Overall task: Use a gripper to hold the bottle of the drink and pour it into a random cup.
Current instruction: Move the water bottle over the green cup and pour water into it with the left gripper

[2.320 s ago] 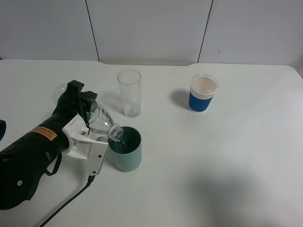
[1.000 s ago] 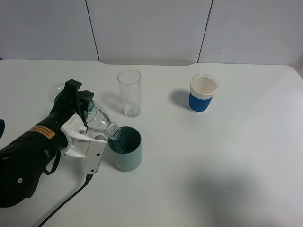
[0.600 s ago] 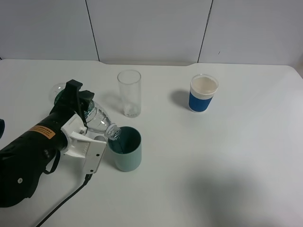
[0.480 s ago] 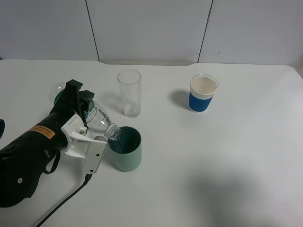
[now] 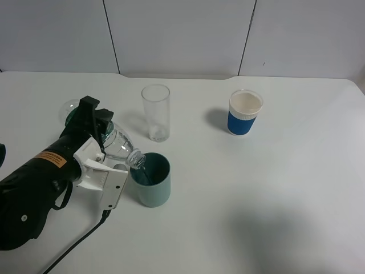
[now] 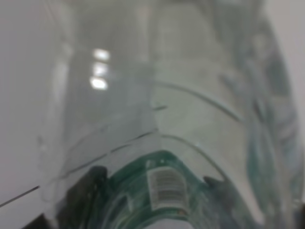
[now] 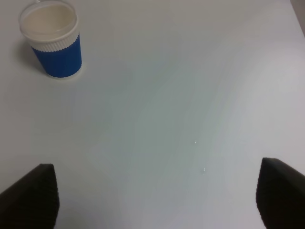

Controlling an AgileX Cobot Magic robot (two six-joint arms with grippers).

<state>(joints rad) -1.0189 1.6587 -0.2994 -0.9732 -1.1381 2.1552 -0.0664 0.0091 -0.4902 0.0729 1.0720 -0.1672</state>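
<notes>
The bottle [image 5: 117, 142] is being kept tilted with its mouth over the rim of the cup [image 5: 153, 182], just as a second ago. Only a slight drawing-back since the earliest picture is being noted, so the pour is judged nearly spent. It is being pinched at its body by the left hand [image 5: 101, 149], beside the cup. Nothing but dark is being made out inside the cup. Behind the cup the glass [image 5: 155, 111] is standing seemingly empty. Farther from the cup a paper cup [image 5: 245, 112] is showing pale inside, contents unclear. The right hand [image 7: 157, 200] is being held spread over bare counter [image 5: 274, 188], away from the cup.
</notes>
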